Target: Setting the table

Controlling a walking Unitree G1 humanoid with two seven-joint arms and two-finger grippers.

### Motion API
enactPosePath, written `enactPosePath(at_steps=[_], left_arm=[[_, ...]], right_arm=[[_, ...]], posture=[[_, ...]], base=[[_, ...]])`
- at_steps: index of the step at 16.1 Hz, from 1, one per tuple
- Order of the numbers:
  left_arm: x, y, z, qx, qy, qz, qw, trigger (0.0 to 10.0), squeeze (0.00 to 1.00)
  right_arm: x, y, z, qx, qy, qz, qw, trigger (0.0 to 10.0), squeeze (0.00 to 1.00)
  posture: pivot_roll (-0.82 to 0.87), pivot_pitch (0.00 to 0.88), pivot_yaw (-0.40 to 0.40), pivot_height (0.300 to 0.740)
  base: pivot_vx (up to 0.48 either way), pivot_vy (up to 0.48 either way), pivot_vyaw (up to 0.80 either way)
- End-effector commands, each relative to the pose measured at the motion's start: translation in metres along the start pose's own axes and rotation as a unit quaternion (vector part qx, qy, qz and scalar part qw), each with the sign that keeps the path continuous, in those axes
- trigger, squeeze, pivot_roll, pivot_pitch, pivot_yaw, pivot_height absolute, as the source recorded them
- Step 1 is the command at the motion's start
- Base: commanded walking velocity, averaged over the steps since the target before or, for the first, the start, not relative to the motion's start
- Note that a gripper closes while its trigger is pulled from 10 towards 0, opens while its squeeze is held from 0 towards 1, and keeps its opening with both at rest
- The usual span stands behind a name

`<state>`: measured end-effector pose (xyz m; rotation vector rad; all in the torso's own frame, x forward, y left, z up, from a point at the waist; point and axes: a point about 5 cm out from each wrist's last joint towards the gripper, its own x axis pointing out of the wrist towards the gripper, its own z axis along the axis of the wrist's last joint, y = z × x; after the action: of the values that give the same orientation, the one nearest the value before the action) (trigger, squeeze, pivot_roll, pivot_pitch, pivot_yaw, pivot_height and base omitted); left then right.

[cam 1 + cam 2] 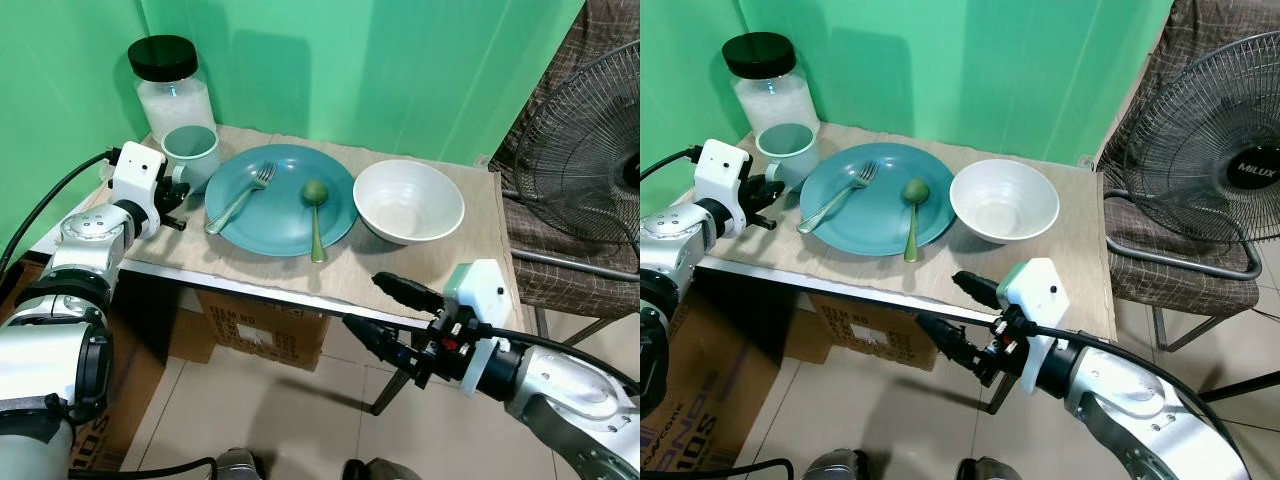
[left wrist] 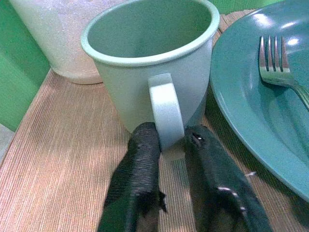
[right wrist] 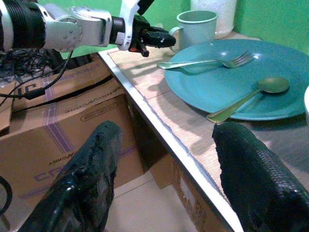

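Now the cup [image 2: 149, 72] is pinched by its handle in the left gripper [image 2: 166, 145], so it could be tipped against the plate [image 1: 285, 215] just right of it, while the right gripper [image 1: 385, 315] is held wide open and empty near the table [image 1: 400, 270] edge.

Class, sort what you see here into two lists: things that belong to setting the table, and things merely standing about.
Belongs to the job:
mug, its handle between the left hand's fingers
teal plate
fork and spoon on the plate
white bowl
right hand, open, near the table edge

Standing about:
jar
fan
cardboard boxes
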<state>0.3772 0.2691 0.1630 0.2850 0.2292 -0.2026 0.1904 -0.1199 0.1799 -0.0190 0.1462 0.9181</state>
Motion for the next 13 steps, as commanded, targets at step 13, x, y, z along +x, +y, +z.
enactPosePath(at_steps=[13], left_arm=[[0.004,-0.003,0.047,-0.009,-0.123,-0.035,0.992,0.0,0.0]], right_arm=[[0.002,-0.016,0.016,-0.043,-0.07,-0.106,0.991,10.0,0.0]], posture=[[-0.04,0.01,0.03,0.74]], base=[[0.0,0.0,0.0]])
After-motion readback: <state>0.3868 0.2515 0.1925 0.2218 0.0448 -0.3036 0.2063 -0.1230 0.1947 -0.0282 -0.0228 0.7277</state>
